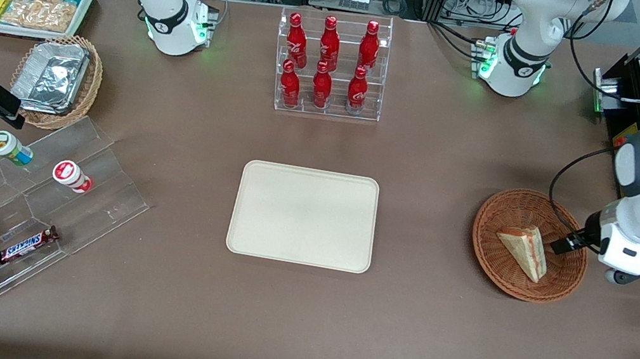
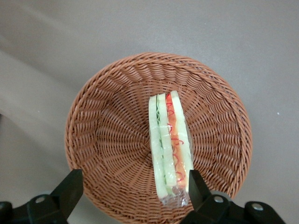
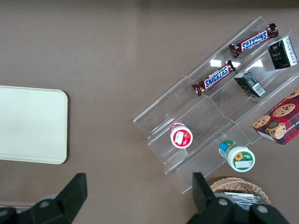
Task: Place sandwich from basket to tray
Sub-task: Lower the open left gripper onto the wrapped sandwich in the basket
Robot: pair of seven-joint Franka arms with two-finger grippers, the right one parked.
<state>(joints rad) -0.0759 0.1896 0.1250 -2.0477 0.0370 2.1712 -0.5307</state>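
While the wrapped sandwich wedge lies in the round reddish-brown wicker basket, nothing of the job is done: grasp, carry and set-down all remain. From the basket's centre, the left gripper hovers at three o'clock over the rim, fingers spread wide and empty. At nine o'clock, well apart, the smooth cream tray waits, rounded and low-rimmed.
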